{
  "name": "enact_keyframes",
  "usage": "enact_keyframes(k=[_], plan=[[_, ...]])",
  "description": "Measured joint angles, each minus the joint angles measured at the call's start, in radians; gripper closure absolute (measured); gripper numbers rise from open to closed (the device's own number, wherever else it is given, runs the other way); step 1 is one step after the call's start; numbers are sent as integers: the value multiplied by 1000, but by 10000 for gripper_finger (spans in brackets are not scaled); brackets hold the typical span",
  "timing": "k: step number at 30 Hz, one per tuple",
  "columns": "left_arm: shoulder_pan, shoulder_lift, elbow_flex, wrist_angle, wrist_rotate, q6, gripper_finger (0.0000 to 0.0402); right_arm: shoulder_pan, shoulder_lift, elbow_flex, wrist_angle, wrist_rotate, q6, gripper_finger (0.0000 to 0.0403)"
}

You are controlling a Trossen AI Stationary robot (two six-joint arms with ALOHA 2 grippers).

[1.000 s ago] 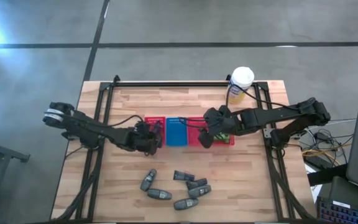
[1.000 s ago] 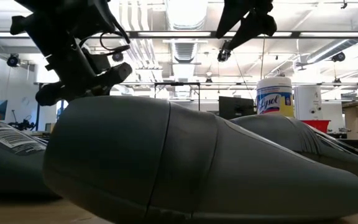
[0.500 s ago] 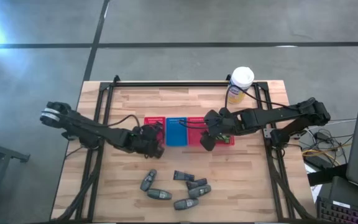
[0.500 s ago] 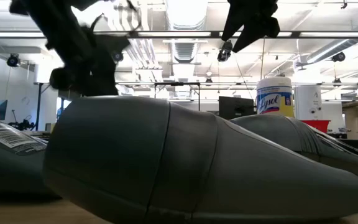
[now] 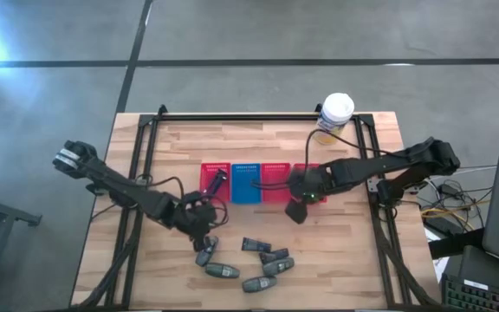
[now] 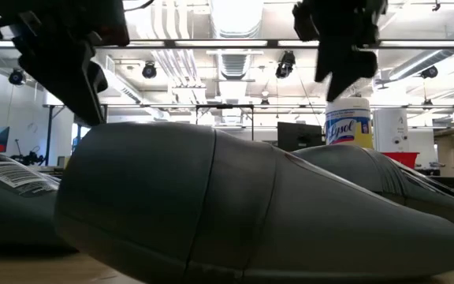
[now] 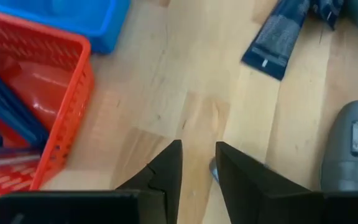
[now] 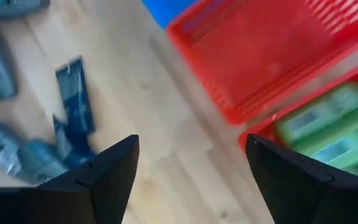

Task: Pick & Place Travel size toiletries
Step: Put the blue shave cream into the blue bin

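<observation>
Baskets (image 5: pixel 245 182) mid-table, toiletries (image 5: pixel 243 263) in front, canister (image 5: pixel 335 114) behind.

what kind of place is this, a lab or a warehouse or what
Probably a robotics lab in an open industrial hall: a wooden worktable on a concrete floor, exposed ceiling ducts, and monitors behind.

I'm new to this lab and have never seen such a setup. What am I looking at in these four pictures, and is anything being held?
Two dark robot arms work at a wooden table. One picture looks straight down, one sits at table height behind a grey oval bottle, and two come from cameras on the wrists. The left end effector hovers above the loose grey bottles, its fingers narrowly apart and empty. The right end effector is wide open and empty, beside the red baskets. One basket holds green bottles; a blue basket stands between red ones. A white-and-yellow canister stands at the back.
</observation>
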Motion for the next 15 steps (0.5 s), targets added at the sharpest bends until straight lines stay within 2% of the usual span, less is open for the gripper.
enact_keyframes(k=[5, 9, 15], plan=[[-4, 0, 0, 0, 0, -17, 300, 49, 12, -82, 131, -105, 17, 109], [-4, 1, 0, -2, 0, -27, 300, 114, 49, -112, 203, -118, 40, 121], [-5, 1, -2, -4, 0, -38, 300, 162, 83, -121, 203, -116, 108, 146]])
